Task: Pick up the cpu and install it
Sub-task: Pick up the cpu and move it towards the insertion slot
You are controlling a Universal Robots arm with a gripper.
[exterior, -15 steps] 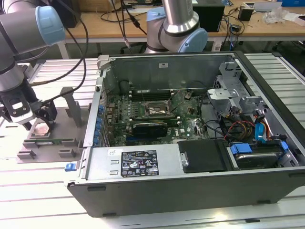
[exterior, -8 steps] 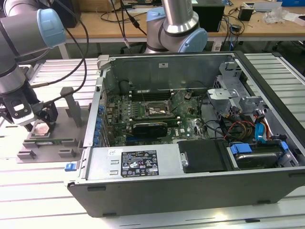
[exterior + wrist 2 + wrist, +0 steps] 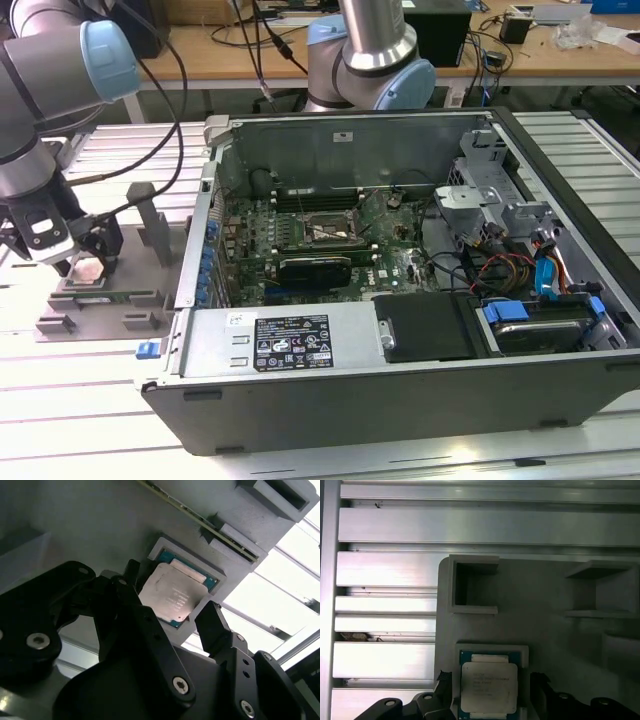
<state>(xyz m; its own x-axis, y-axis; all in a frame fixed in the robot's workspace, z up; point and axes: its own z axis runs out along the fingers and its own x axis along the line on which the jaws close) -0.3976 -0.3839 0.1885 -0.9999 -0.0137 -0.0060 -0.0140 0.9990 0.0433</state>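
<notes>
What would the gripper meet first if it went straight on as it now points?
Most likely the cpu, lying in its grey holder between the gripper's open fingers; how far off is unclear.

The exterior view looks down on the open black computer case (image 3: 400, 400) and grey plastic fixture (image 3: 100, 318); both wrist views, close above it, share the square silver-topped cpu (image 3: 170, 597) (image 3: 487, 685).

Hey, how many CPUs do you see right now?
1. The cpu lies in a recess of the gray holder; the gripper straddles it, fingers open. Another may be hidden inside the computer case.
</notes>
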